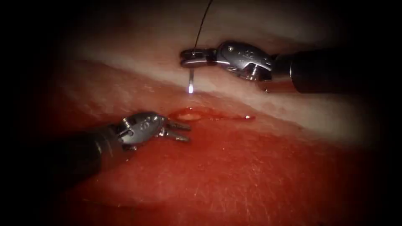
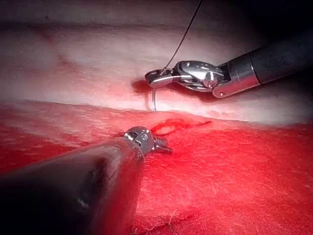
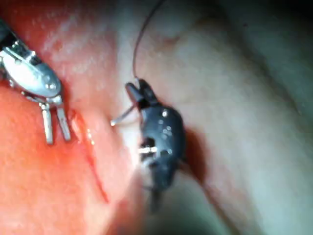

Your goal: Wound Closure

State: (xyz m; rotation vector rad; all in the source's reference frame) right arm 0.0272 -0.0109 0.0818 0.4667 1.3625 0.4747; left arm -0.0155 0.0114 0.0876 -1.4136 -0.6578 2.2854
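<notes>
Hanging from the right tool [image 1: 188, 58], the needle [image 1: 191, 79] seemingly clears the tissue [image 1: 234, 167].

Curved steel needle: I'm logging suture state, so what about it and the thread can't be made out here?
- Curved steel needle: the end held in the right pincer is hidden between the shut jaws, so the exact grip point is unclear.
- Thin dark thread: cut off by the endoscope view's upper edge.
- Needle tip: glare hides whether it touches the pale pork tissue.
</notes>
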